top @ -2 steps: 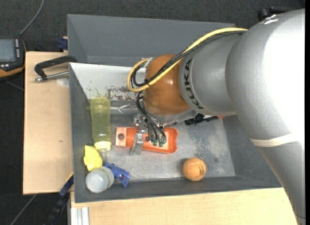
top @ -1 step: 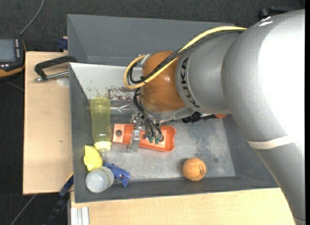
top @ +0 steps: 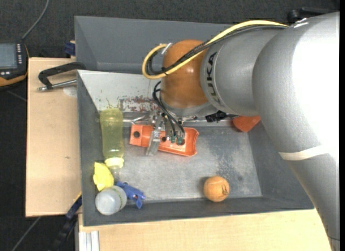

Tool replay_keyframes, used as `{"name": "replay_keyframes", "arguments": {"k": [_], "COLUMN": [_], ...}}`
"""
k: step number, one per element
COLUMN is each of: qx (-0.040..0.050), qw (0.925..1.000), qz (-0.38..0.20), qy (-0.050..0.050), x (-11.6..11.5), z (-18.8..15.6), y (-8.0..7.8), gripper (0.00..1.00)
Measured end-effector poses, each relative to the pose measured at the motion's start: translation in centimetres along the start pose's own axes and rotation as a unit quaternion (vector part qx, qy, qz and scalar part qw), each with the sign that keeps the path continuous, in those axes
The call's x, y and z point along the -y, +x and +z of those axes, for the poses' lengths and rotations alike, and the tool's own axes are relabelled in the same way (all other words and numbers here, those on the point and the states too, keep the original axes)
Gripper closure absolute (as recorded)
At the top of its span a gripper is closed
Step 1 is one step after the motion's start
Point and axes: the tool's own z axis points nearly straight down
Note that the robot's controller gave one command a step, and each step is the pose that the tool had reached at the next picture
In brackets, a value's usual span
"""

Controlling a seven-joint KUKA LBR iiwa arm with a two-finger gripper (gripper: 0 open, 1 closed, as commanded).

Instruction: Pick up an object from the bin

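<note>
Now we look down into a grey metal bin point(top: 86, 136). A thick silver arm point(top: 280, 82) comes in from the right, with a rounded orange cover point(top: 180, 80) at its wrist. Its gripper point(top: 164, 138) is low near the middle of the bin, right over a flat orange plastic piece point(top: 188, 145) lying on the floor. We cannot tell how wide the gripper is open, or whether it has hold of that piece. Along the left wall lies a pale yellow-green bottle point(top: 111, 131). Below it, in the near left corner, sit a small yellow thing point(top: 102, 175) and a white and blue spray bottle point(top: 112, 200). An orange ball point(top: 216, 188) rests alone near the front wall. Another orange thing point(top: 245, 123) peeks out beside the arm at the right.
</note>
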Motion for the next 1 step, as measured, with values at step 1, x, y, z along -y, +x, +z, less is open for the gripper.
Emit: {"name": "replay_keyframes", "arguments": {"k": [1], "qx": [0.0000], "qw": [0.9996], "qz": [0.028], "qy": [0.000], "x": [1.37], "z": [0.65], "y": [0.72], "gripper": [1.00]}}
